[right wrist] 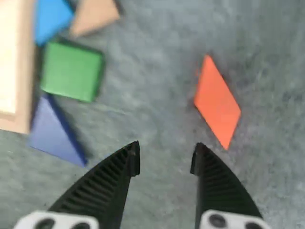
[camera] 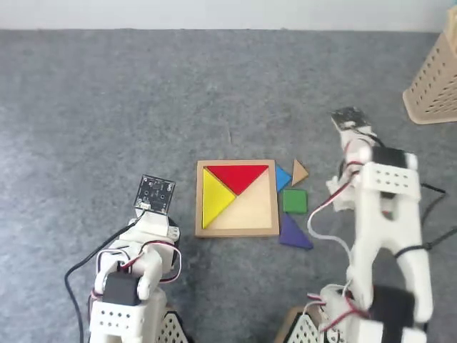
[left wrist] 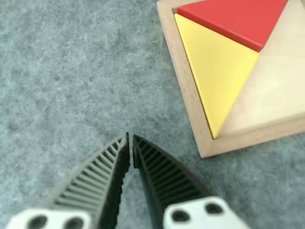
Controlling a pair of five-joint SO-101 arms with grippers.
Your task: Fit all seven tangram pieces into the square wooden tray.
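Just beyond empty, open right end effector (right wrist: 166, 149), orange parallelogram (right wrist: 217, 102) lies, long axis askew.

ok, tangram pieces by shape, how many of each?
Triangles: 5 (red triangle, yellow triangle, light blue triangle, tan triangle, dark blue triangle)
Squares: 1 (green square)
Parallelograms: 1 (orange parallelogram)
Total: 7

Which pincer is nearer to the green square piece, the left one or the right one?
Right. The right pincer hangs open just beside the green square; the left pincer, shut, is left of the tray, by its near left corner.
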